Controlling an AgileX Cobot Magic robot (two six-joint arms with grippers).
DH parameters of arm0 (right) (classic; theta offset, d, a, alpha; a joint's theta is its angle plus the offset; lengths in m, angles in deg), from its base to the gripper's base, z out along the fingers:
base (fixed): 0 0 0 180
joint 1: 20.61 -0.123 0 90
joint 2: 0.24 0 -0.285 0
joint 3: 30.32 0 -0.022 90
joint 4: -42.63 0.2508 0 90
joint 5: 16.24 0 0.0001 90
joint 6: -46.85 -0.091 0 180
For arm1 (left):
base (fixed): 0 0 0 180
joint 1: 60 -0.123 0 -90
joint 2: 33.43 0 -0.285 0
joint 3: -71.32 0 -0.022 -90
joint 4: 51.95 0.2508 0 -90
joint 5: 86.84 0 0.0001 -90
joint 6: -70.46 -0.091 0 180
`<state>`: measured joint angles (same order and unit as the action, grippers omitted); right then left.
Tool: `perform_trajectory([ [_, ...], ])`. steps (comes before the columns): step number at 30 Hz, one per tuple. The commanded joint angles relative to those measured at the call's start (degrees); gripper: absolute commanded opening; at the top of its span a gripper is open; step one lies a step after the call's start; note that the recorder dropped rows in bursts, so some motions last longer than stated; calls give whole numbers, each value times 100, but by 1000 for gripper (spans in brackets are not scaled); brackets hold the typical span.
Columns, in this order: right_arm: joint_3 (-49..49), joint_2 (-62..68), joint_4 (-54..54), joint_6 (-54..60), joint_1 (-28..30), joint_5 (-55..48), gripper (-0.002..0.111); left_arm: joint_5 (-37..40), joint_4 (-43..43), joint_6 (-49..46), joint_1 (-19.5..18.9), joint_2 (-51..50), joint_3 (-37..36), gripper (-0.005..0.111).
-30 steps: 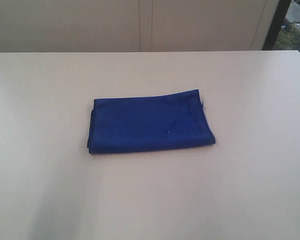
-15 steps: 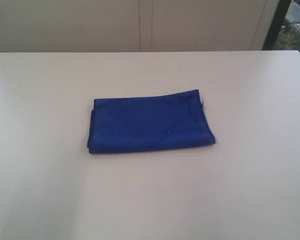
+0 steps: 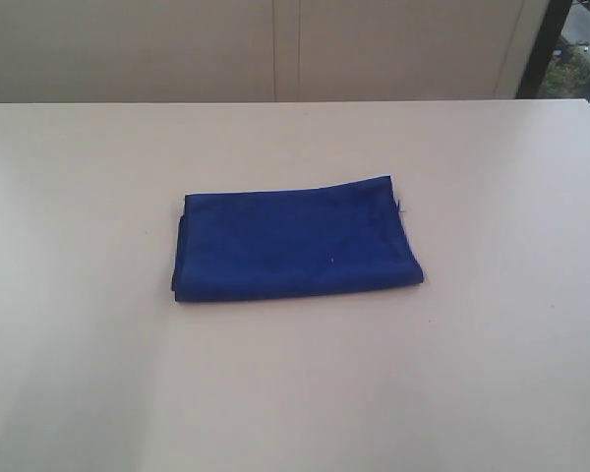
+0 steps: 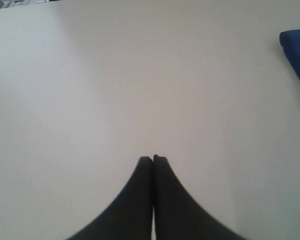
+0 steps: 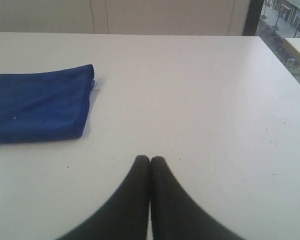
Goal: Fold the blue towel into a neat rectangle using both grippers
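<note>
Closest to the lens in the left wrist view, the left black jawed gripper (image 4: pixel 153 159) is clenched. Its two dark fingers (image 4: pixel 132 205) meet along a thin seam with nothing between them, and it hangs over bare tabletop. The right black jawed gripper (image 5: pixel 150 159) looks the same in its own view, pressed tip to tip and grasping nothing.

Under both lies the pale cream smooth table (image 3: pixel 492 374), which fills most of the exterior view.

Farther out, near the table's middle, the deep royal-blue fuzzy cloth towel (image 3: pixel 295 241) lies flat and already folded into a rough rectangle, its long sides running left to right in the exterior view. The near right corner is a rounded fold. At the left end the stacked edges blur together, so the layers cannot be counted. A small white speck (image 3: pixel 332 260) sits on the top face. A thin loose thread (image 5: pixel 96 86) sticks out at the far right corner (it shows most clearly from the right wrist).

The towel is apart from both grippers. The left wrist view catches only one corner of it (image 4: pixel 297 55) at the picture's edge, while the right wrist view shows one whole end (image 5: pixel 37 105).

Beyond the table's far edge stands a beige panelled wall (image 3: pixel 275 49) with vertical seams, and at its right end a dark upright frame (image 3: pixel 543 49).
</note>
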<state>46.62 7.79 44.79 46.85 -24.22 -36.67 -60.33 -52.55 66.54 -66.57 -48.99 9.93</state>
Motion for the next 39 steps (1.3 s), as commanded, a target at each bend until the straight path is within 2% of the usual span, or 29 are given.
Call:
perform_trajectory([
  [1, 28, -24, -52, 0, 23, 38, 0, 4, -63, 51, -10, 249, -143, 0],
  [10, 28, -24, -52, 0, 23, 38, 0, -219, -82, 78, -10, 772, -586, 0],
  [20, 28, -24, -52, 0, 23, 38, 0, -285, -82, 78, -10, 777, -1006, 0],
  [39, 28, -24, -52, 0, 23, 38, 0, -285, -82, 78, -10, 777, -1012, 0],
])
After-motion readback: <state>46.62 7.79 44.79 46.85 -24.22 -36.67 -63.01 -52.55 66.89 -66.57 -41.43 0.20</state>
